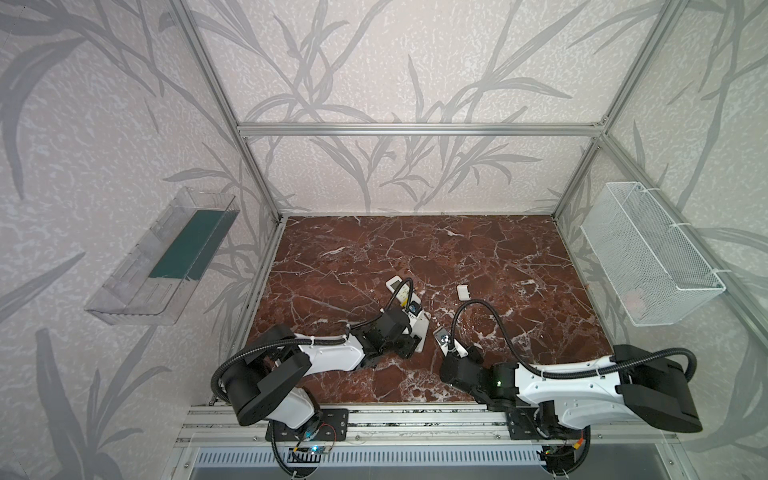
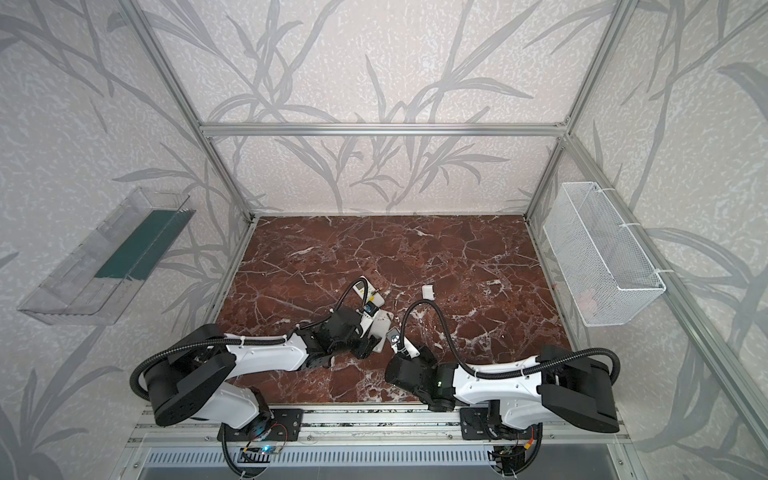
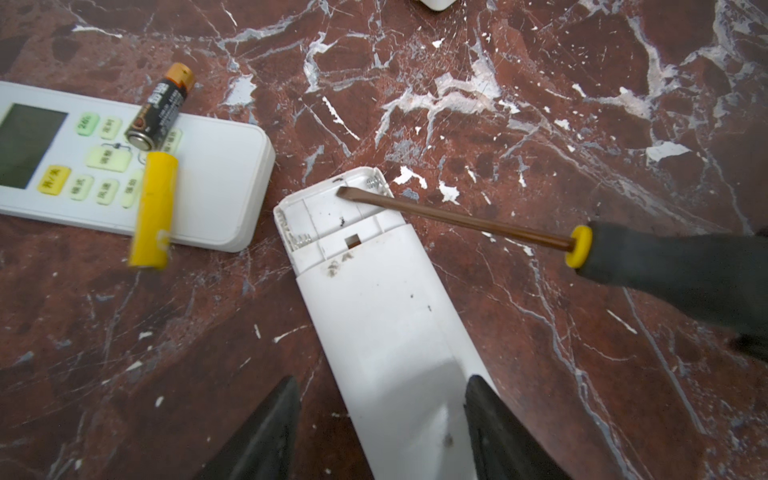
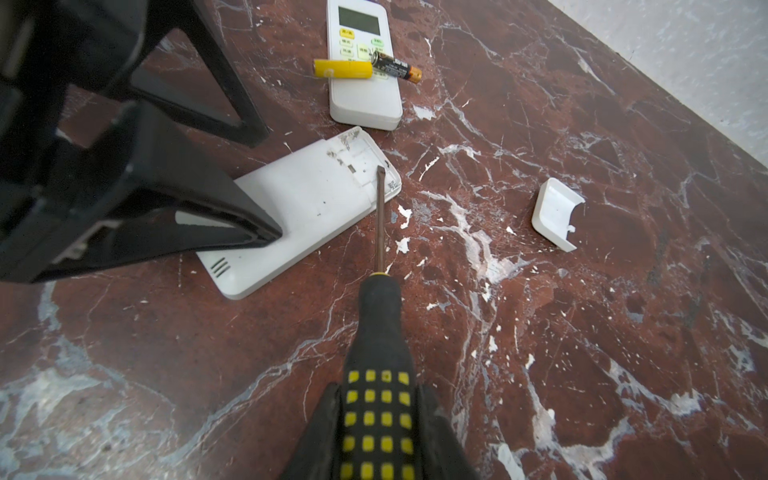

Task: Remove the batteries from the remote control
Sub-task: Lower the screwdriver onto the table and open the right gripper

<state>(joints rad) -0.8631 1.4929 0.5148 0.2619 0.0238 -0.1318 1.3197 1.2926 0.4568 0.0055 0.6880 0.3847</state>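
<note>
A white remote control (image 3: 386,311) lies face down, its uncovered battery bay (image 3: 332,212) showing springs and no battery. A yellow battery (image 3: 151,208) and a black-and-copper battery (image 3: 160,108) rest on a second, face-up remote (image 3: 216,178). My left gripper (image 3: 382,380) stands open astride the face-down remote; one fingertip (image 3: 478,390) touches its edge and the other is a little apart. My right gripper (image 4: 380,388) is shut on the black-and-yellow screwdriver (image 4: 380,332), whose tip (image 4: 380,168) is in the bay. In both top views the grippers meet at this remote (image 1: 419,332) (image 2: 380,328).
A small white cover (image 4: 555,214) lies on the marble top (image 1: 478,257) to the right of the remotes. A clear plastic bin (image 1: 162,257) hangs on the left wall and a white wire basket (image 1: 652,257) on the right. Aluminium frame posts edge the table.
</note>
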